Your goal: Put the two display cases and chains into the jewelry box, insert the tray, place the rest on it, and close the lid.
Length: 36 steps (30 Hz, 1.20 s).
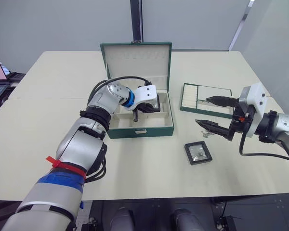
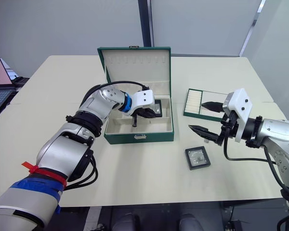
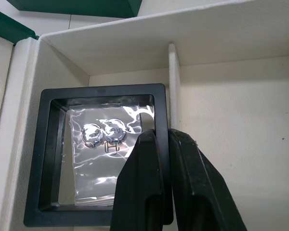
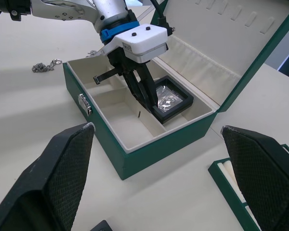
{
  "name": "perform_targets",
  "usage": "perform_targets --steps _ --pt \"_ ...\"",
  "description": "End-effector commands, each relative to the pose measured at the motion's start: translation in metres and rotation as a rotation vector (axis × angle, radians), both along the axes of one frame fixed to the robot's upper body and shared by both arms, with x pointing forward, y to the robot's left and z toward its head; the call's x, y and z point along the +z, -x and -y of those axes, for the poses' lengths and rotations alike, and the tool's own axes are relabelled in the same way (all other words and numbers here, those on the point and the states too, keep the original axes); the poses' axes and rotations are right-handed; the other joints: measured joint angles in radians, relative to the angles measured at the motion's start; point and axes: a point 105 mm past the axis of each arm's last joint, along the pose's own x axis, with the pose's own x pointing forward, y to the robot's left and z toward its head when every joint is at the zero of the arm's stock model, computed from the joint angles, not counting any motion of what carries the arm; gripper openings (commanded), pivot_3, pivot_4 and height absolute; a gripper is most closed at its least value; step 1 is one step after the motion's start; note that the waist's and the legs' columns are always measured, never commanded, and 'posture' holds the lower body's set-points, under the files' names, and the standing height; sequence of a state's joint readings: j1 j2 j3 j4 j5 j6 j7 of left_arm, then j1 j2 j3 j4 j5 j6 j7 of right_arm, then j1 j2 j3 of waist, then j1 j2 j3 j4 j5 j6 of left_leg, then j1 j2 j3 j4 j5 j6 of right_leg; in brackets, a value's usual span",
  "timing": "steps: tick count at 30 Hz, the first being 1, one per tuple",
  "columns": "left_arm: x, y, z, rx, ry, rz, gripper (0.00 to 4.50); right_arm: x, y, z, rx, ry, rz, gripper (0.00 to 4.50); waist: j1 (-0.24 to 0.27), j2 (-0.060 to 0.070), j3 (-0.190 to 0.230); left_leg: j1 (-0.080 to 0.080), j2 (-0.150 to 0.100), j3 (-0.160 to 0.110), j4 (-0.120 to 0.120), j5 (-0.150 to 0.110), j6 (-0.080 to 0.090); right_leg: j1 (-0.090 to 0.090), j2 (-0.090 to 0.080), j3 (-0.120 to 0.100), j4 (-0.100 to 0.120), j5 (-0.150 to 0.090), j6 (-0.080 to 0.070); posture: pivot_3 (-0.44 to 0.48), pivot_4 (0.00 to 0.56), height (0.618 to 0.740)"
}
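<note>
Jewelry box (image 1: 139, 129) is seen at frame center, lid (image 1: 137, 61) raised. One display case (image 3: 98, 154) lies in its right rear compartment; left gripper (image 3: 159, 139) is pinched on the case's frame edge. Right gripper (image 1: 211, 111) is held spread wide at right, between tray (image 1: 205, 99) and second display case (image 1: 198, 153) on the table (image 1: 149, 173).

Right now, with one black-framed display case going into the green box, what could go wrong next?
1. The left gripper is shut on the rim of the black-framed display case, right beside the cream divider; pulling out could drag the case along.
2. The second display case lies flat on the table, so the open right gripper may struggle to get under it.
</note>
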State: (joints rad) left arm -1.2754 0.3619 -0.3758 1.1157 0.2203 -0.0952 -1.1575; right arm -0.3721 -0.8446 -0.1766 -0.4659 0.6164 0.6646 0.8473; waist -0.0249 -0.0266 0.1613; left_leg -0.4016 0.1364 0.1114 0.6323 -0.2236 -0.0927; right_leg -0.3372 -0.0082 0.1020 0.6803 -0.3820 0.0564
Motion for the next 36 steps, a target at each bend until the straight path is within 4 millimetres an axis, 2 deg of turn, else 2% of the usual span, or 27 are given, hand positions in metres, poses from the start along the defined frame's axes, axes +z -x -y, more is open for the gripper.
perform_targets --steps 1,9,13,18,21,23,26,30,36 --pt "0.015 -0.001 0.006 -0.020 0.032 0.031 0.90 0.014 0.006 0.000 0.008 0.009 0.059 4.50 0.000 0.000 0.000 0.000 0.000 0.000 0.000 0.000 0.000 0.000 0.000 0.000 0.000 0.000 0.000 0.000 0.150 0.740" --pt "0.032 0.001 0.013 -0.048 0.079 0.043 3.38 0.013 0.005 0.000 0.008 0.005 0.054 4.50 0.000 0.000 0.000 0.000 0.000 0.000 0.000 0.000 0.000 0.000 0.000 0.000 0.000 0.000 0.000 0.000 0.150 0.740" --pt "0.055 0.010 0.021 -0.113 0.184 -0.001 4.48 0.012 0.003 0.001 0.006 0.001 0.049 4.50 0.000 0.000 0.000 0.000 0.000 0.000 0.000 0.000 0.000 0.000 0.000 0.000 0.000 0.000 0.000 0.000 0.150 0.740" --pt "0.090 0.039 0.011 -0.238 0.356 -0.083 4.48 0.009 0.001 0.011 -0.011 -0.012 0.022 4.50 -0.006 0.000 0.000 0.000 0.000 0.000 0.000 0.000 0.000 0.000 0.000 0.000 0.000 0.000 0.000 0.000 0.150 0.740" --pt "0.107 0.067 -0.023 -0.225 0.463 -0.121 4.48 0.000 0.004 0.028 -0.031 -0.018 -0.026 4.50 -0.011 0.001 -0.001 0.001 0.000 0.000 -0.002 0.000 0.000 0.000 0.000 0.001 0.000 0.000 0.000 0.000 0.150 0.740" --pt "0.111 0.082 -0.053 -0.125 0.520 -0.112 4.48 -0.003 0.007 0.044 -0.057 -0.022 -0.053 4.50 -0.020 0.002 -0.001 0.002 0.001 -0.001 -0.002 0.000 0.000 0.001 0.001 0.002 0.000 0.000 0.000 0.000 0.150 0.740" --pt "0.113 0.101 -0.088 0.043 0.600 -0.100 4.48 -0.008 0.009 0.063 -0.088 -0.024 -0.087 4.50 -0.018 0.002 0.000 0.001 0.001 -0.003 -0.002 0.000 0.000 0.001 0.001 0.001 0.000 0.000 0.000 0.000 0.150 0.740" --pt "0.101 0.119 -0.140 0.332 0.617 -0.020 4.48 -0.024 0.007 0.094 -0.157 0.002 -0.134 4.50 -0.008 0.001 -0.001 0.002 0.001 -0.004 -0.001 0.000 0.000 0.004 0.001 0.000 0.000 0.000 0.000 0.000 0.150 0.740" --pt "0.076 0.150 -0.203 0.684 0.656 0.098 4.48 -0.038 -0.004 0.127 -0.236 -0.013 -0.150 4.50 -0.005 0.000 -0.001 0.003 0.000 -0.005 0.002 0.000 0.000 0.007 0.000 0.000 0.000 0.000 0.000 0.000 0.150 0.740"
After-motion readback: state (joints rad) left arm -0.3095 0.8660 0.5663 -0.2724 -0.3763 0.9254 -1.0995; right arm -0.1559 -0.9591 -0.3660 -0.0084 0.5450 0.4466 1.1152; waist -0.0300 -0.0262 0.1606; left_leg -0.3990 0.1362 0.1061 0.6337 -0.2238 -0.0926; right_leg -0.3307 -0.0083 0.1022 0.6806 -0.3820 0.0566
